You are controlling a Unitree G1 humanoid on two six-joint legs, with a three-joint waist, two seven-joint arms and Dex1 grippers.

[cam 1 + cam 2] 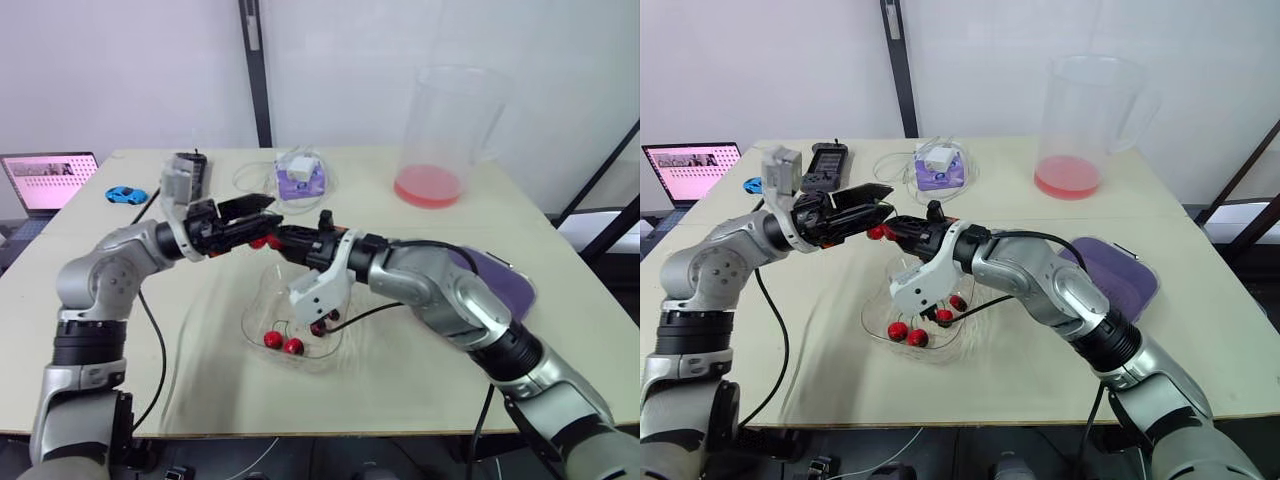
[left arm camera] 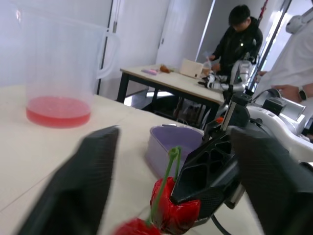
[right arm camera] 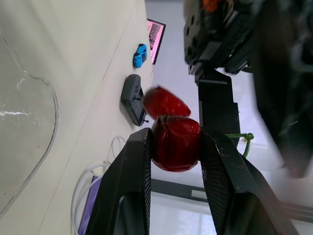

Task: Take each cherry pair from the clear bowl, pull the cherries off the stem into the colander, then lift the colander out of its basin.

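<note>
Cherry pair (image 3: 175,143): in the air above the far edge of the clear bowl (image 1: 330,358), between both tools.

Right tool (image 3: 175,136): clamped on one cherry, with its twin free just beside it.

Left tool (image 1: 258,214): fingers apart, straddling the pair, gripping nothing.

Step in hand: de-stemming, judged barely begun.

Next move calls for the left tool to close on the stem (image 2: 169,169) or the free cherry, then a pull apart. That should be done over the colander, which sits well to the right on the worktop (image 1: 400,225), so both arms would have to carry the pair there.

- Right wrist view: gives the clamp.
- Left wrist view: gives the green stem upright between the open fingers.
- Head views: give several loose cherries (image 1: 283,343) in the bowl.
</note>
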